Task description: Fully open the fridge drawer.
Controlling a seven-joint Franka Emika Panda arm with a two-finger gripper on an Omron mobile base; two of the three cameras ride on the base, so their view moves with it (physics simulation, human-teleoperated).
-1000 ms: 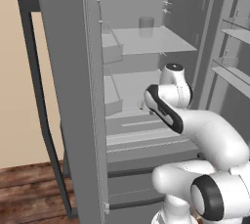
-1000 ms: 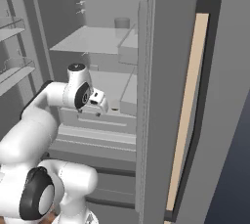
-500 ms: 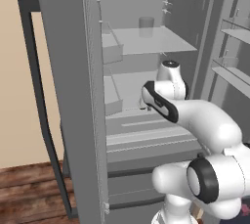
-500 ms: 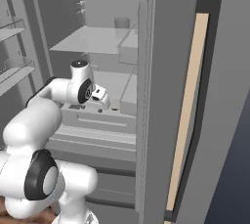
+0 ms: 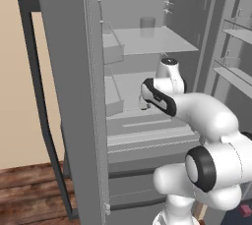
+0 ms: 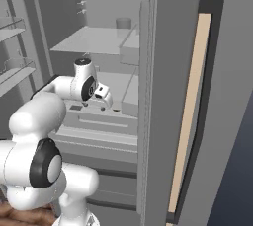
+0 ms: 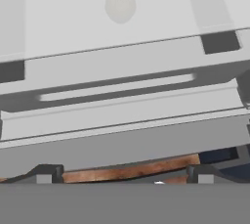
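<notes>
1. The wall [image 5: 15,71] is a warm tan colour.
2. The floor [image 5: 29,194] under that wall is made of dark brown wood boards.
3. A tan strip of the wall shows in the right base view too.
4. Right of that strip stands a big, flat, dark grey panel [image 6: 232,121].
5. The light is soft and even.

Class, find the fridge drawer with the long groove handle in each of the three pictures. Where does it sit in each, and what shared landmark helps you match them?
Left base view: fridge drawer, centre, below the gripper.
Right base view: lower left of centre, under the gripper.
Hand view: across the middle.
Shared landmark: its long groove handle.
</notes>
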